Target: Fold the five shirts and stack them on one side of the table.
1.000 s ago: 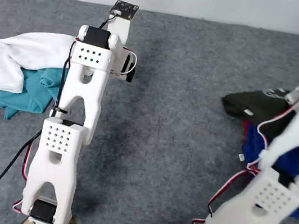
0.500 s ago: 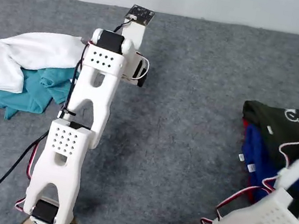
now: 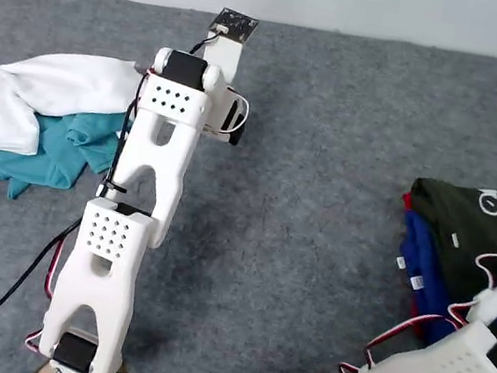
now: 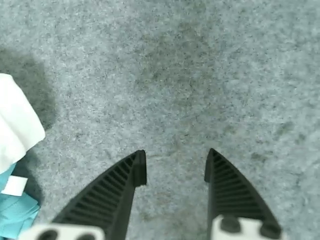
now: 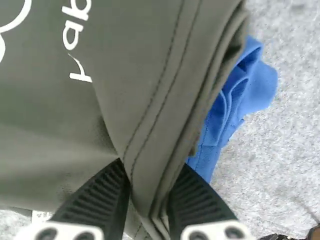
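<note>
A folded dark green shirt (image 3: 465,221) with white print lies on top of a blue shirt (image 3: 426,262) at the right side, and a red edge (image 3: 406,201) peeks out beneath. In the right wrist view my right gripper (image 5: 150,172) is shut on the dark green shirt's (image 5: 100,75) folded edge, with the blue shirt (image 5: 240,100) under it. A crumpled white shirt (image 3: 40,97) lies over a teal shirt (image 3: 46,150) at the far left. My left gripper (image 4: 176,160) hangs open over bare carpet, just right of the white shirt (image 4: 15,125).
The table is covered in grey carpet (image 3: 321,207), with a wide bare stretch in the middle. A white wall runs along the far edge. The left arm (image 3: 153,162) stretches up the left half, and the right arm (image 3: 466,363) sits at the near right corner.
The right arm has drawn back toward the near right, dragging the dark green shirt right onto the blue one. The left arm shifted slightly right, then held still.
</note>
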### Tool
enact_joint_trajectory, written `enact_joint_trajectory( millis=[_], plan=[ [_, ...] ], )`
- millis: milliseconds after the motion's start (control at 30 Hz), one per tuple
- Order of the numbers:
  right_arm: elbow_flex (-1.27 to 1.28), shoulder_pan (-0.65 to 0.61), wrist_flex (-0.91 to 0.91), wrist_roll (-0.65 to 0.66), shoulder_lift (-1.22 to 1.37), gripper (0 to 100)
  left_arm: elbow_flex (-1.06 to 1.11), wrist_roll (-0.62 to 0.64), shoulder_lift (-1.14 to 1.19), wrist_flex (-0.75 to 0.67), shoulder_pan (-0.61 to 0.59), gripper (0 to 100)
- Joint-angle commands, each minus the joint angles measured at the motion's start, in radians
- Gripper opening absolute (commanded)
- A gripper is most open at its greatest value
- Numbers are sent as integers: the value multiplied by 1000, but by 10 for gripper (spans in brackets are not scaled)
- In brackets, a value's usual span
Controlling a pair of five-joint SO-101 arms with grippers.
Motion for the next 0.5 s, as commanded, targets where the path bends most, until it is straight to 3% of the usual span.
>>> enact_joint_trajectory(
  millis=[0,467],
  plan=[
    [34,27,41,20,-71,8,-4,0,-72,18,11,195],
    [209,84,-5,69,-68,9,-4,0,-72,18,11,195]
  ],
)
